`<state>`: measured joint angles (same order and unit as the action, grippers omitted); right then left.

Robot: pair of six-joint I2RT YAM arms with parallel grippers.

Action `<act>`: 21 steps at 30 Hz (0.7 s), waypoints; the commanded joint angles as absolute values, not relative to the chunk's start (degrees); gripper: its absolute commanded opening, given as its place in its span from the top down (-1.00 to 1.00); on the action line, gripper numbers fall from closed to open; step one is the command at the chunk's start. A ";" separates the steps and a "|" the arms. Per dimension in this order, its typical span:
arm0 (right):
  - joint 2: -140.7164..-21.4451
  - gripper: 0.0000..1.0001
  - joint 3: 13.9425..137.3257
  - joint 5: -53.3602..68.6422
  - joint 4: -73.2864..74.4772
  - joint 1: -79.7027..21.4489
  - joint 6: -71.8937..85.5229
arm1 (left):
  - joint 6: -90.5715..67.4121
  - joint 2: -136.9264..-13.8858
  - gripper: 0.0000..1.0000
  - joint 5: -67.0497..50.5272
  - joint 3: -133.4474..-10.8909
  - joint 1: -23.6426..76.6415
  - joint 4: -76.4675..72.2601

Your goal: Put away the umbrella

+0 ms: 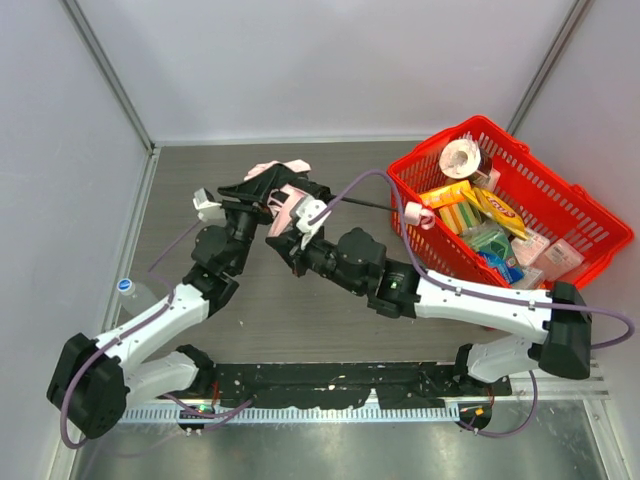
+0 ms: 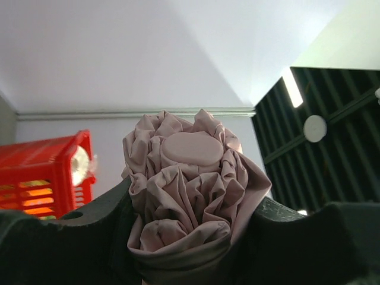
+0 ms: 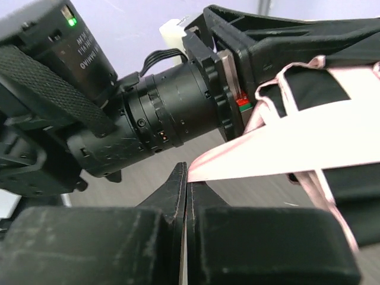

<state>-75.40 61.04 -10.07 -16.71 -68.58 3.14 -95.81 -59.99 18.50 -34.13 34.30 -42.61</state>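
Observation:
The umbrella's [image 1: 272, 172] bunched pale pink fabric sits at the middle of the table, held up by my left gripper [image 1: 250, 195]. In the left wrist view its folds [image 2: 190, 178] fill the gap between the left gripper's [image 2: 190, 208] dark jaws, which are shut on the bundle. A thin black shaft [image 1: 360, 204] runs right to the small pink handle [image 1: 414, 213] beside the basket. My right gripper [image 1: 285, 225] is just beside the bundle. In the right wrist view its jaws [image 3: 187, 172] are pressed together on the end of a flat pink strap [image 3: 285, 148] of the umbrella.
A red basket [image 1: 432, 150] full of packets and a tape roll stands at the right, also seen in the left wrist view [image 2: 47, 172]. A small clear bottle [image 1: 125, 287] stands at the left wall. The left arm's wrist [image 3: 166, 107] is close in front of the right gripper.

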 commanded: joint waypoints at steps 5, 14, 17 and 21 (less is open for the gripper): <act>-82.17 0.99 54.54 -25.19 -33.54 -69.08 -18.62 | -120.31 -62.06 1.00 14.51 -39.90 37.88 -52.14; -81.66 0.90 45.27 -36.74 -51.34 -71.45 -17.07 | -117.51 -54.58 1.00 12.49 -40.08 38.93 -44.38; -78.32 0.70 44.03 -36.65 -47.22 -71.63 -14.51 | -117.69 -54.67 1.00 11.95 -39.29 38.94 -45.96; -73.58 0.20 45.26 -33.85 -34.16 -71.81 -10.30 | -117.25 -55.80 1.00 12.13 -39.02 38.85 -48.77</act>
